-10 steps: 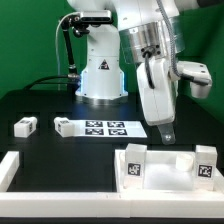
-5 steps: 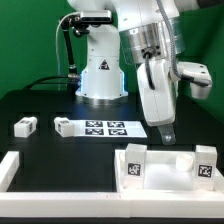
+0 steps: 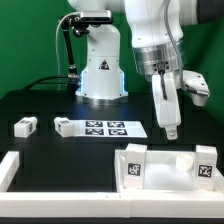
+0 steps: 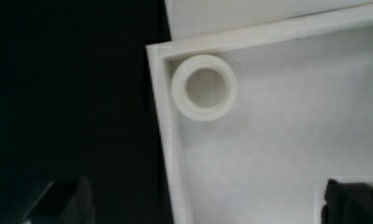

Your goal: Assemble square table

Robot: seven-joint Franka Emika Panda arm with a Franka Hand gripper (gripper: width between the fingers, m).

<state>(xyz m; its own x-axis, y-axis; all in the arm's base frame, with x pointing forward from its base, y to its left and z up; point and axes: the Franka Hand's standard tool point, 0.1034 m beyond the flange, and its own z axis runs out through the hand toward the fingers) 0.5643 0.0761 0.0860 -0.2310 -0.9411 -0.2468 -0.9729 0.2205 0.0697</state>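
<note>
Green backdrop [image 3: 30, 40] behind everything, and a black tabletop [image 3: 40, 105] under it all. Starting at the lower left of the exterior view, a white border bar [image 3: 10, 166] sat at the edge of the frame, and a longer bar [image 3: 70, 197] ran along the bottom. A bit further up, at the left, one loose leg [image 3: 25, 125] lay on its side all alone, well apart from the rest. A second leg [image 3: 64, 127] lay just beside the left end of the marker board [image 3: 108, 127], which was flat on the table in the middle of the frame. Behind the board stood the white robot base [image 3: 100, 75], with a black cable [image 3: 48, 82] trailing off to its left.

Right of center, the arm came down from the top of the frame and the gripper [image 3: 170, 130] hung pointing downward, above the far side of the square table [image 3: 165, 172]. That panel was in the lower right of the frame, with black-and-white tags [image 3: 134, 172] facing the camera near its left and right ends (whether those tagged bits were legs or part of the panel, I couldn't tell).

The wrist view looked straight down on a corner of the panel [image 4: 289, 140], with a round socket [image 4: 206, 87] just inside the raised rim and black table beyond it. The dark fingers [image 4: 67, 200] showed at opposite sides of that picture, so the jaws were spread wide with nothing between them. They didn't look to be touching the panel.
</note>
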